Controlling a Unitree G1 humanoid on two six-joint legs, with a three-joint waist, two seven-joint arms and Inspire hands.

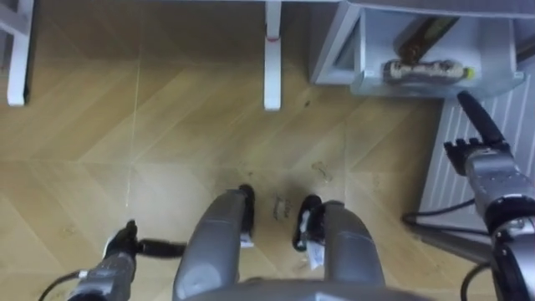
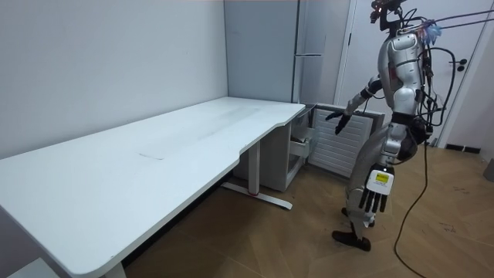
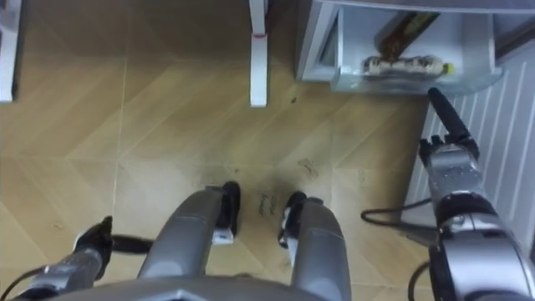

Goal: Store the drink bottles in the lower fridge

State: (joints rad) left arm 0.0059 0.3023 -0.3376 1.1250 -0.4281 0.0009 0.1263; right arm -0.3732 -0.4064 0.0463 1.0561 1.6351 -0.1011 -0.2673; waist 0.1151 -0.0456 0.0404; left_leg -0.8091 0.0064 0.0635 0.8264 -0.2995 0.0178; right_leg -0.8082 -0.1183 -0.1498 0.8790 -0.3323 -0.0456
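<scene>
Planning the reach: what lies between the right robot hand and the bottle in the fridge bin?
Left eye view: just the pale bin rim between right robot hand and bottle.

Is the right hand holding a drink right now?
No, the right hand is stretched open with nothing in it, held out in front of the open fridge door.

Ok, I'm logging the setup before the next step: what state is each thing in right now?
lower fridge: door open.
upper fridge: door shut.
bottle: lying on its side inside the lower fridge.
right robot hand: open, fingers straight, empty, held out near the lower fridge.
left robot hand: open, empty, hanging low.
</scene>
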